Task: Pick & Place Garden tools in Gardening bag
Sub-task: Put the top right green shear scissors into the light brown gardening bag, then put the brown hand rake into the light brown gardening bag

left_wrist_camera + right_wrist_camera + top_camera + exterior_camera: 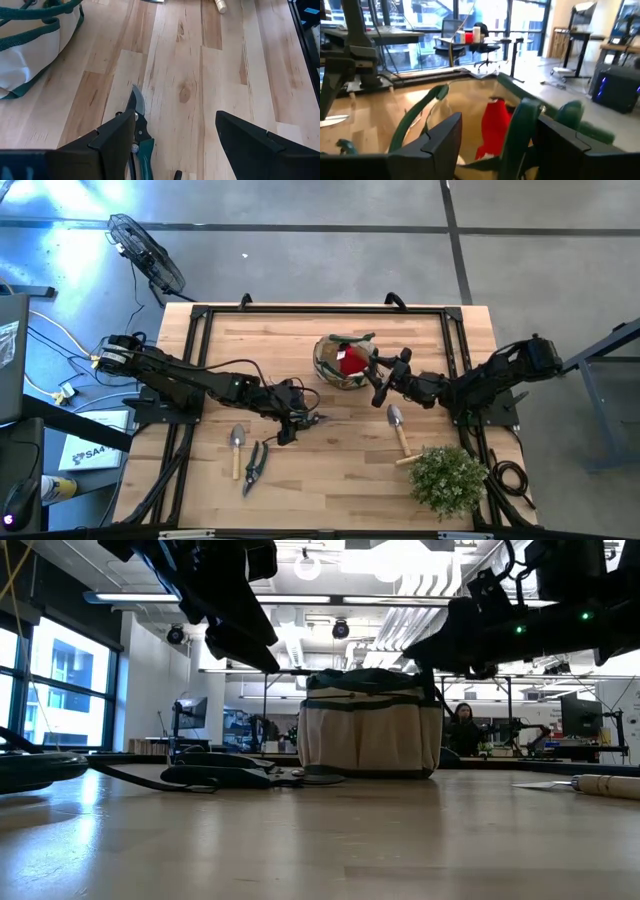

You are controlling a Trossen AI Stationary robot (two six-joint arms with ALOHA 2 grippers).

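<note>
**Glove in the bag, shears under my left gripper**

I'm holding the right gripper (377, 372) at the gardening bag (330, 370) rim, fingers spread and gripping nothing; the red glove (492, 127) is sitting inside the bag. I'm hovering the left gripper (175, 137) wide open over green-handled pruning shears (139, 132) on the table (330, 470).

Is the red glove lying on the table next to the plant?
No, the red glove sits inside the gardening bag, far from the plant, as the high view shows.

A bushy green plant (447, 477) stands at the wooden table's (330, 480) corner.
</note>
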